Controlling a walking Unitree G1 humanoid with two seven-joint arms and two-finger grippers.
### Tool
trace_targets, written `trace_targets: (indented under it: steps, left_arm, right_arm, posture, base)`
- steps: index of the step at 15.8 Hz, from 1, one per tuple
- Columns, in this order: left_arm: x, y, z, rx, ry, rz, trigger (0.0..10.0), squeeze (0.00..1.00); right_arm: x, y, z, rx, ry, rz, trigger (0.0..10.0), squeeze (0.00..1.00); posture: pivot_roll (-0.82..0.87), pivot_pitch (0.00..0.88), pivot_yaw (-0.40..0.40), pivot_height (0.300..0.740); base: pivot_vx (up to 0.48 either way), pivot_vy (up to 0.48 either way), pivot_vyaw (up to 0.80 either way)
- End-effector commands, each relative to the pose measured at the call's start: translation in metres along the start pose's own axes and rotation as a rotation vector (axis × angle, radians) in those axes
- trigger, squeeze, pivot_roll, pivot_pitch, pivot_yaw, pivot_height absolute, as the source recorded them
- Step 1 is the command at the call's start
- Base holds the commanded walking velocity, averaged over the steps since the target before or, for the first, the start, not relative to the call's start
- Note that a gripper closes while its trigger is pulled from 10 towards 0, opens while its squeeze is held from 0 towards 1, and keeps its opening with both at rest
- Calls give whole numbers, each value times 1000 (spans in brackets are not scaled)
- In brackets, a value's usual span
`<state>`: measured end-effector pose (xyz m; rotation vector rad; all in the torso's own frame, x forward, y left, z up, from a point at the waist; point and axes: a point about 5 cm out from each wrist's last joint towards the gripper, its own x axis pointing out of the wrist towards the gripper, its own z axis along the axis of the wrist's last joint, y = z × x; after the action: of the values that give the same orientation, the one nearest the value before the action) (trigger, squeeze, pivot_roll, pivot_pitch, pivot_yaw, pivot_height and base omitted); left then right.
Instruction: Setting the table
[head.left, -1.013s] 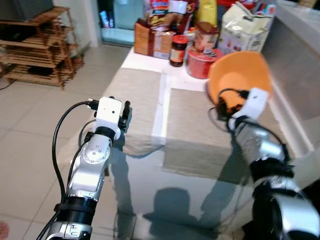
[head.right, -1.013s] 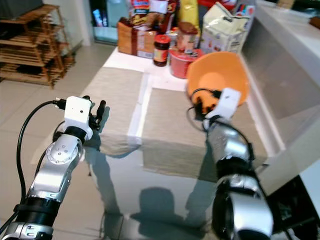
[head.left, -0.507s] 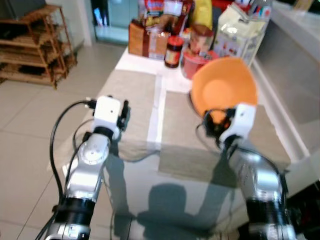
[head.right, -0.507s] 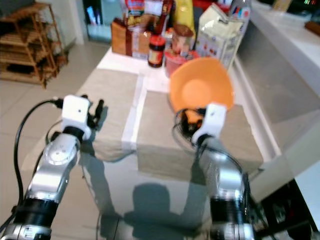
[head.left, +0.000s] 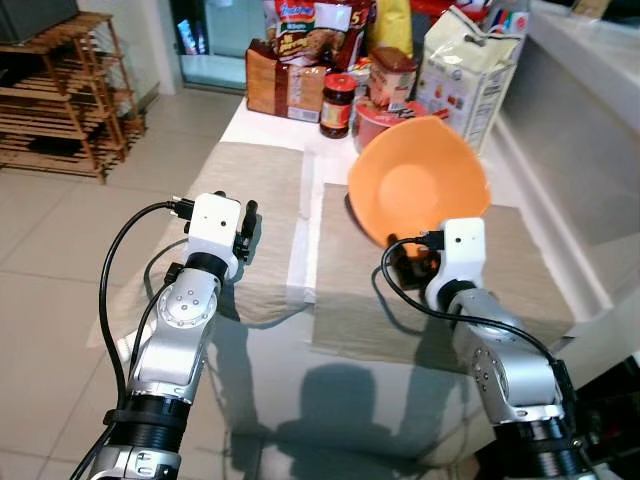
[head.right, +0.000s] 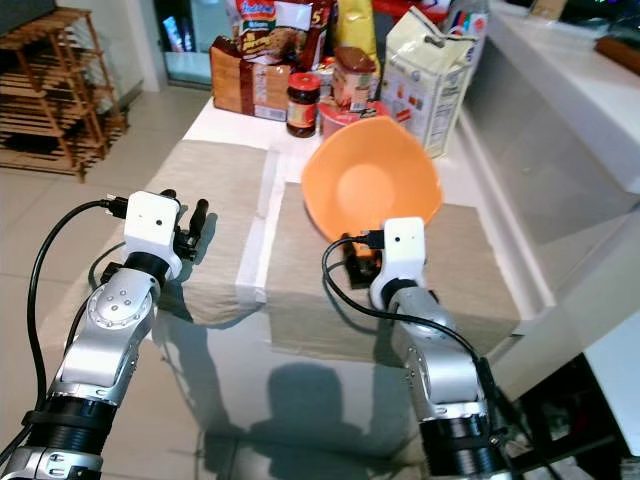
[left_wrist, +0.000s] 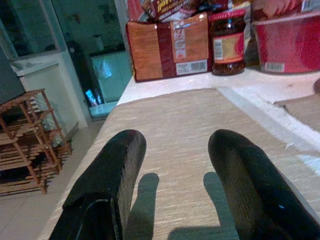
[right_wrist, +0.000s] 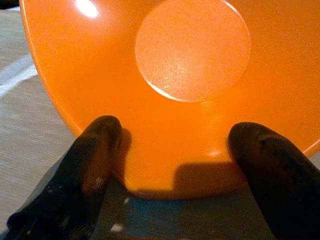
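Right claw (right_wrist: 170, 165): fingers spread either side of the bowl (head.left: 420, 190) rim, not gripping it, over the right mat (head.left: 520, 270).
Left claw (left_wrist: 172, 165): fingers apart, empty, over the left mat (head.left: 265, 190).
Tabletop (head.left: 275, 115): groceries at 12 o'clock.

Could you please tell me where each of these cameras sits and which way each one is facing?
Left eye: on the head, looking down at the table; both silver arms show, the right pincer at the orange bowl.
Right eye: same head, same scene.
Left wrist: along the left pincer over a placemat, toward a jar; two black fingers show.
Right wrist: along the right pincer into the bowl.
Shared: the bowl appears in both eye views and the right wrist view.
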<state>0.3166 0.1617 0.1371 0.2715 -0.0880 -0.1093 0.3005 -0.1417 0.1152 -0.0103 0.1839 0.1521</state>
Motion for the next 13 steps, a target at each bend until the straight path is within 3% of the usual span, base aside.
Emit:
trace_targets:
  steps: [1, 6, 9, 11, 13]
  left_arm:
    - [2, 0, 4, 2, -12, 2, 10000, 0]
    - [3, -2, 5, 4, -19, -6, 10000, 0]
    - [4, -2, 6, 2, -23, -3, 10000, 0]
    - [3, -3, 5, -1, -23, -3, 10000, 0]
    - [3, -3, 5, -1, -24, -5, 10000, 0]
  right_arm:
    - [0, -8, -15, -42, 50, -39, 10000, 0]
    - [7, -1, 24, -133, -193, 17, 10000, 0]
    - [5, 8, 29, -86, -202, 114, 10000, 0]
    - [1, 7, 47, -99, -336, 86, 10000, 0]
    - [0, 5, 54, -99, -390, 74, 10000, 0]
  posture:
    - [56, 0, -26, 740]
    - [57, 0, -24, 740]
    - [58, 0, -29, 740]
    - [55, 0, -29, 740]
    - [55, 0, -29, 740]
  base:
    - [0, 0, 0]
    - [0, 0, 0]
    - [0, 0, 0]
    - [0, 0, 0]
    - [0, 0, 0]
